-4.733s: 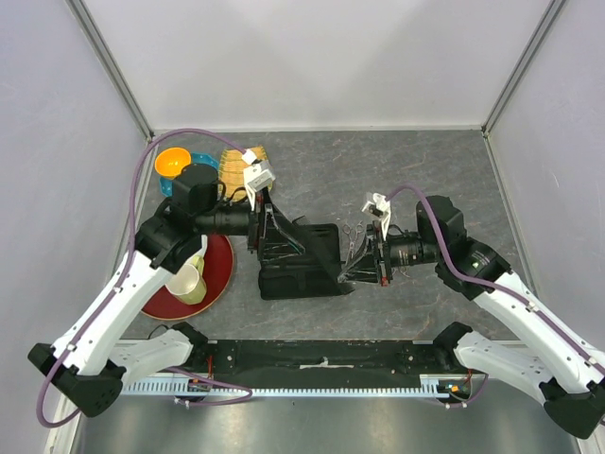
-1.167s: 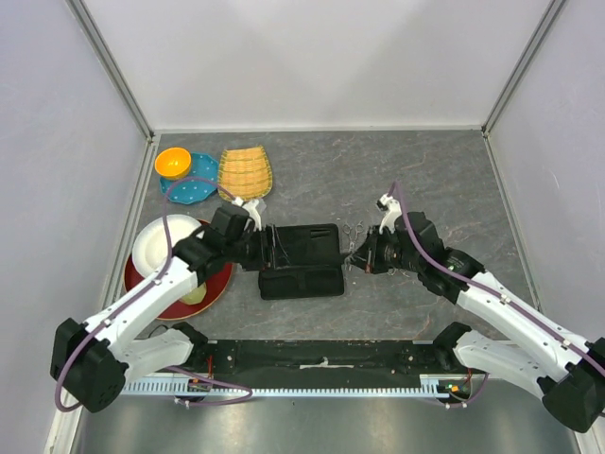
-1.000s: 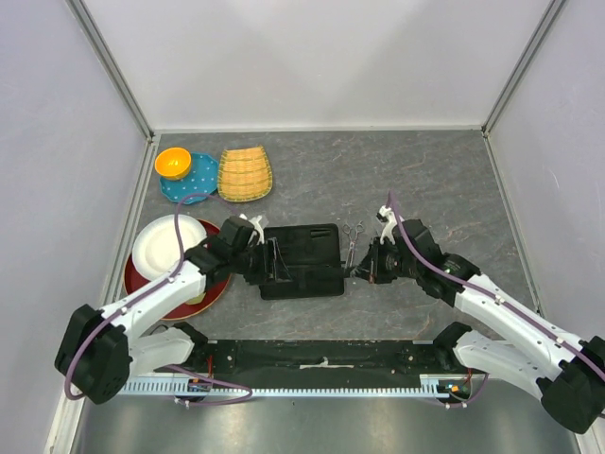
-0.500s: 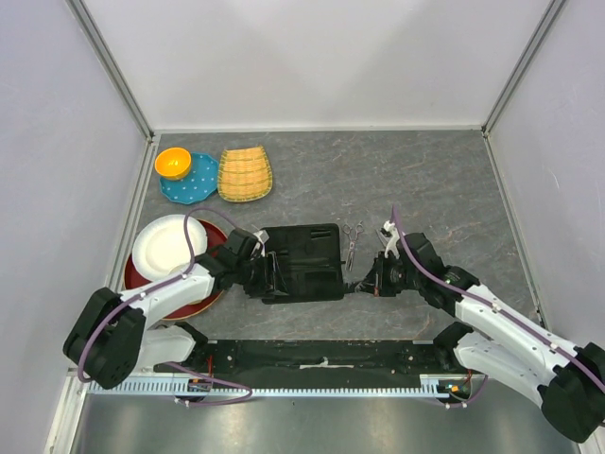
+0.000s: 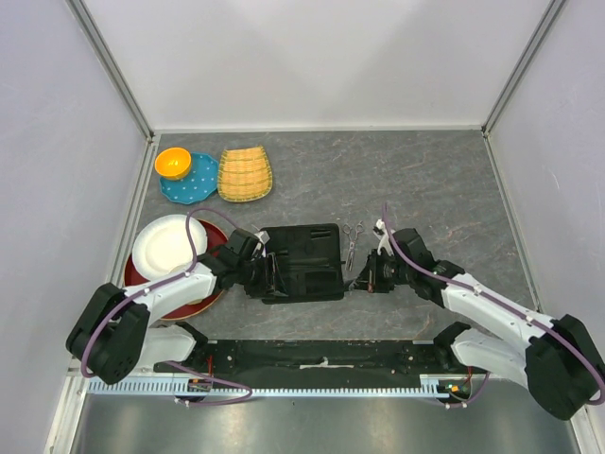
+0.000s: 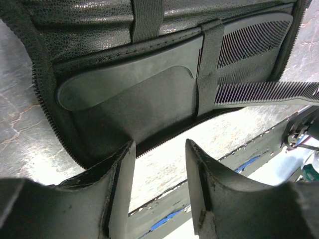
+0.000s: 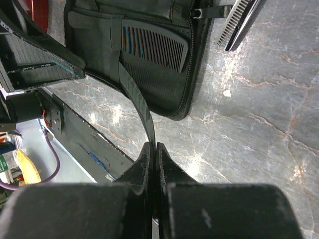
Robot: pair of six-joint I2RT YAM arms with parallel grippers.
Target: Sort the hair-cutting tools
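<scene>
1. Right gripper (image 7: 153, 145): pinched tight on black comb sticking out of open zip case (image 5: 302, 248).
2. Left gripper (image 6: 159, 147): fingers spread, at case's left edge.
3. Comb (image 7: 154, 47): tucked in case pocket; second comb (image 7: 241, 20) poking past zip.
4. Scissors (image 5: 352, 238): flat on table (image 5: 425, 180), just right of case.

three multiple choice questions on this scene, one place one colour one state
1. Where do the slim silver metal scissors lie? A in a drawer; B on the grey table beside the open black zip case; C on a shelf.
2. Colour of the small bowl on the blue plate? A orange; B green; C white.
3. The right fingers are: A wide open; B shut on a black comb; C shut on the scissors.
Answers: B, the top view shows them right of the case; A, plainly orange; B, the wrist view shows the comb pinched.
</scene>
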